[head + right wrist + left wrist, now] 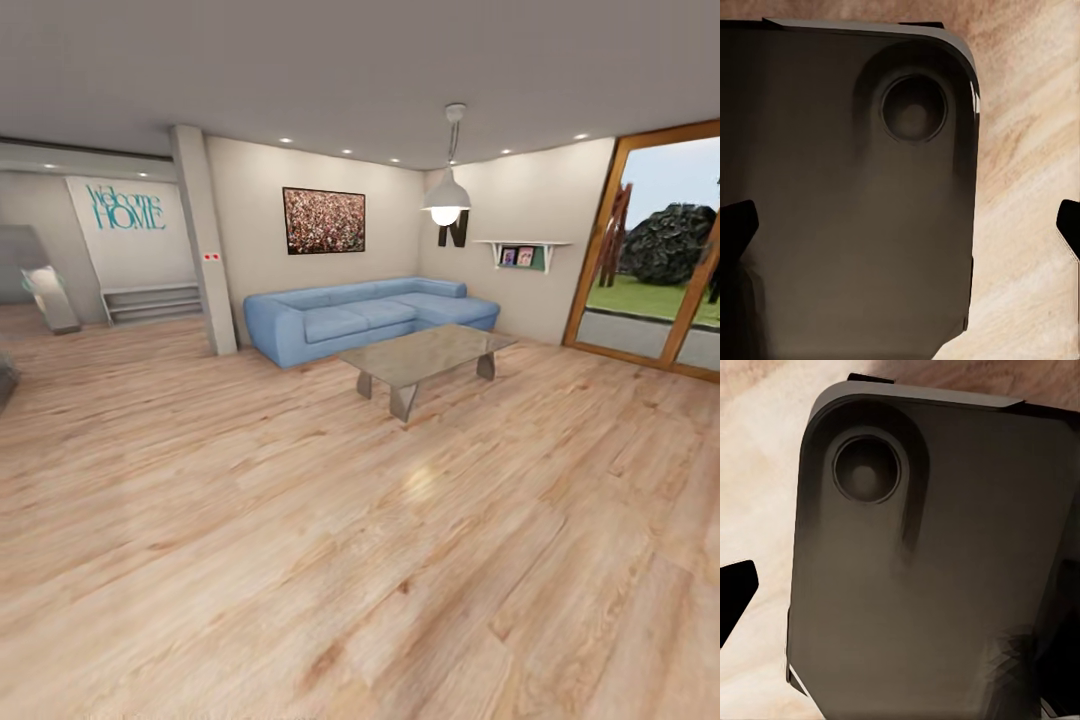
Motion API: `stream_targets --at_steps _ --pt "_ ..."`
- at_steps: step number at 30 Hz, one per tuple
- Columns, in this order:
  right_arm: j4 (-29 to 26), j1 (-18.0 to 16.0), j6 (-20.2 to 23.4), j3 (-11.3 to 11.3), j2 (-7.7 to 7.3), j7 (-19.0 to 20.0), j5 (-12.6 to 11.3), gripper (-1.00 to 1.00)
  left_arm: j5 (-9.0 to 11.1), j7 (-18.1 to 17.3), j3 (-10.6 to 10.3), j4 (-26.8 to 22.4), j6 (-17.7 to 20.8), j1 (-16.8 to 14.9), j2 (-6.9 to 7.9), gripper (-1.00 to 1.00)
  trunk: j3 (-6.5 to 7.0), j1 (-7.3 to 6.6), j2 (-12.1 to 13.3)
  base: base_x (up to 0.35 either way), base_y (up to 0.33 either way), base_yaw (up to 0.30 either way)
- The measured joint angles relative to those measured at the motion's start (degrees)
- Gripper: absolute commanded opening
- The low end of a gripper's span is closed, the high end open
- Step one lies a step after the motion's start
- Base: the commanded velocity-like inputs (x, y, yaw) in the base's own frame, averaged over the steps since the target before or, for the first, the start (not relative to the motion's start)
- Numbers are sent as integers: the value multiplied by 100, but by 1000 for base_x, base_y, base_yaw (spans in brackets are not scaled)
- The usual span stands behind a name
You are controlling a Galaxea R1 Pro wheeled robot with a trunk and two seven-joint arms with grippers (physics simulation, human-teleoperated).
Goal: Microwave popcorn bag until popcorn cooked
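Observation:
I am in a living room; the popcorn bag, the popcorn, the microwave and the countertop are all out of view. In the right wrist view my right gripper (pixel 900 225) hangs open above a dark rounded part of my own base (pixel 840 195), one black fingertip (pixel 736 225) at each side edge of the picture. In the left wrist view my left gripper (pixel 900 600) points down at the same kind of dark panel (pixel 922 570), with one black fingertip (pixel 736 596) far out at the edge. Nothing is held between the fingers of either gripper.
Light wooden floor (pixel 300 560) stretches ahead. A blue corner sofa (pixel 370 315) stands against the far wall with a glass coffee table (pixel 425 355) before it. A grey pillar (pixel 205 250) rises left of the sofa, and a wood-framed glass door (pixel 660 250) is at the right.

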Motion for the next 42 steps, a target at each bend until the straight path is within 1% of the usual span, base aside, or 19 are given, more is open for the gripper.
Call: stream_targets --at_steps 42 --pt "0 0 -6 -6 0 0 0 100 0 0 0 0 0 0 0 100 0 0 0 0 0 270"
